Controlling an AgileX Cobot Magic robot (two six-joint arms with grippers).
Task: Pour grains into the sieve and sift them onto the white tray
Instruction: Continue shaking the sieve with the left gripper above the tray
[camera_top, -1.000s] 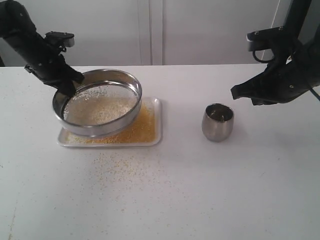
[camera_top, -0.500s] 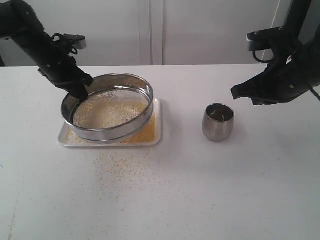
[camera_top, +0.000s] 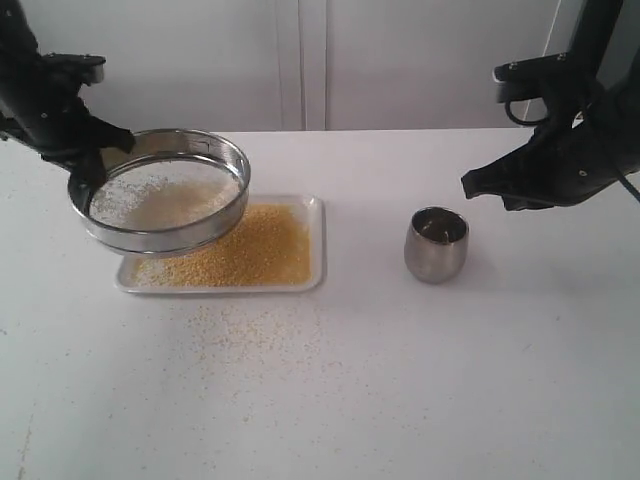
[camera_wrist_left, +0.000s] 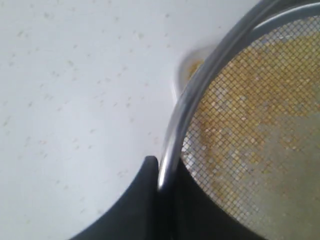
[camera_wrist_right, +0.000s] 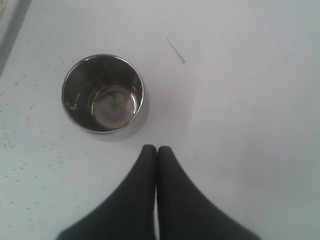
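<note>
Sieve (camera_top: 172, 240) 1, tray (camera_top: 318, 245) 1, cup (camera_top: 435, 245) 1

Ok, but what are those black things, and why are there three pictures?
The black things are two robot arms, each ending in jaws that pinch. One picture comes from a camera watching the whole white table; the other two come from small cameras on the arms' wrists, looking past the jaws. The left arm has its jaws shut on the rim of a round steel sieve, held tilted above one end of the white tray. Pale coarse grains lie on its mesh; fine golden grains cover the tray, and some are scattered on the table in front. The right arm has its jaws shut on nothing, hanging near an empty steel cup.
</note>
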